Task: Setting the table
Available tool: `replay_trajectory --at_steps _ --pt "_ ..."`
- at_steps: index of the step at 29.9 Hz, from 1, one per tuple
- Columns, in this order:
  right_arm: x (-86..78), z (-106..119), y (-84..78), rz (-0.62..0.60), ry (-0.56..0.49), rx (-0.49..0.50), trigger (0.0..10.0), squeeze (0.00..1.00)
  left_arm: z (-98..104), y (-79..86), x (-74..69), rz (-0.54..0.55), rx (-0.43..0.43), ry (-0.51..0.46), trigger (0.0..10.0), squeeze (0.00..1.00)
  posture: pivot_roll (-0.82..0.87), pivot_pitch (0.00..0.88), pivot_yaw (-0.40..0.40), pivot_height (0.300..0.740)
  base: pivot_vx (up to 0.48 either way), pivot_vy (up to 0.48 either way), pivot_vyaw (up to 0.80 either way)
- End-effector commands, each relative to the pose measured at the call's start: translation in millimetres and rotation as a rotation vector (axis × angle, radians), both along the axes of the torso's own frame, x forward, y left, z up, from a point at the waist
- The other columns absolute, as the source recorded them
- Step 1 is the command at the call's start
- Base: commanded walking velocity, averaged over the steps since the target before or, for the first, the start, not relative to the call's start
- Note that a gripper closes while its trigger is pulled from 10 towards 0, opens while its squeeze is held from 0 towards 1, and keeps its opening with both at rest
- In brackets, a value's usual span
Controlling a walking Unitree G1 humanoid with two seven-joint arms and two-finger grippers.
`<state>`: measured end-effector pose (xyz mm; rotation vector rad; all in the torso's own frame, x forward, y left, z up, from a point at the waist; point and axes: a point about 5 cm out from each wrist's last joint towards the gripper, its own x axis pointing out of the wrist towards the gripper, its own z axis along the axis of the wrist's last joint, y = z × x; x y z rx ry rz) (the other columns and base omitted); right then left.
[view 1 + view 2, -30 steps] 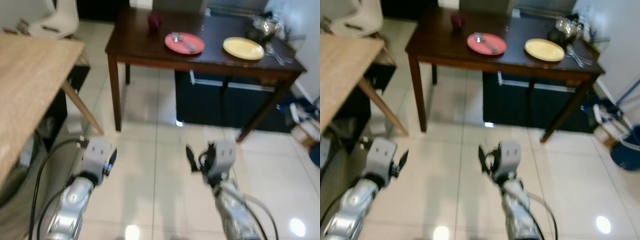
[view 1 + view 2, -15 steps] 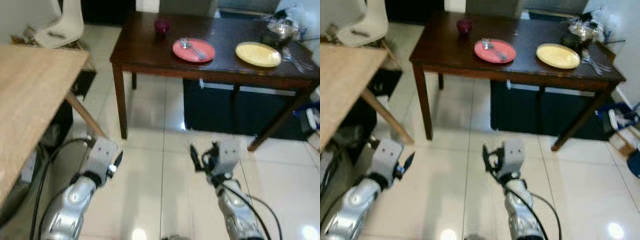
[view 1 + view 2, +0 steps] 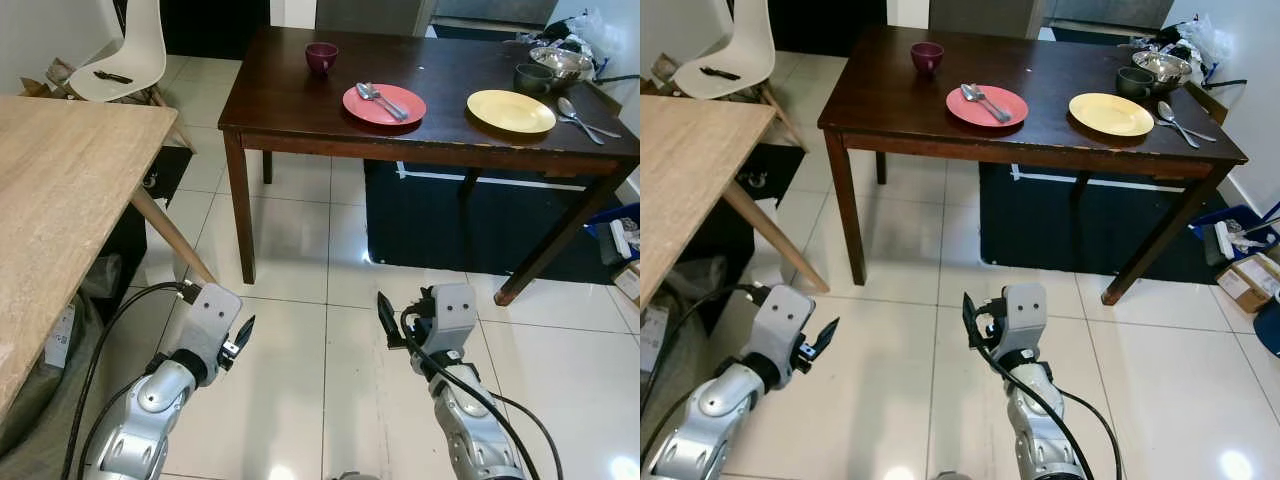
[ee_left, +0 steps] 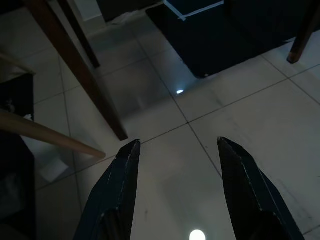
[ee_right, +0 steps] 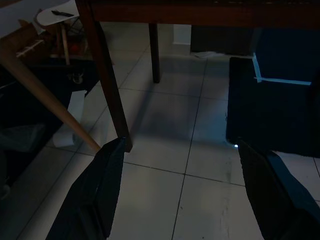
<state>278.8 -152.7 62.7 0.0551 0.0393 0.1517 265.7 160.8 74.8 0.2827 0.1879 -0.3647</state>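
Both pincers empty, fingers apart: left pincer, right pincer, low over floor, short of dark tabletop; red plate on it.

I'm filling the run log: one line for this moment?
left gripper open, empty | right gripper open, empty | red plate holds cutlery | yellow plate bare | dark table ahead

A home dining area; a dark wooden table holding plates, a white chair and pale tiled floor.
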Motion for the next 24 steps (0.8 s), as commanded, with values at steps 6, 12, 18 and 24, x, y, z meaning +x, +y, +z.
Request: replay_trajectory --at_steps 6,12,18,24 --pt "-5.3 -9.4 -4.2 -0.022 0.047 0.014 10.0 0.0 1.3 -1.9 -0.8 -0.007 -0.02 0.011 10.0 0.0 -0.12 0.008 0.03 0.74 0.0 0.0 -0.47" --pt "-5.1 -9.5 -4.6 -0.025 0.051 0.02 10.0 0.0 1.6 -1.9 -0.7 -0.004 -0.022 0.025 10.0 0.0 -0.12 0.011 0.031 0.74 0.0 0.0 -0.8" --pt "-5.3 -9.9 -3.6 -0.023 0.053 0.024 10.0 0.0 1.4 -1.8 0.1 -0.001 -0.011 0.032 10.0 0.0 -0.12 0.016 0.033 0.74 0.0 0.0 -0.8" --pt "-5.7 -10.0 -3.0 -0.023 0.054 0.026 10.0 0.0 2.7 -2.1 1.6 -0.003 -0.006 0.028 10.0 0.0 -0.12 0.018 0.035 0.74 0.0 0.0 -0.8"
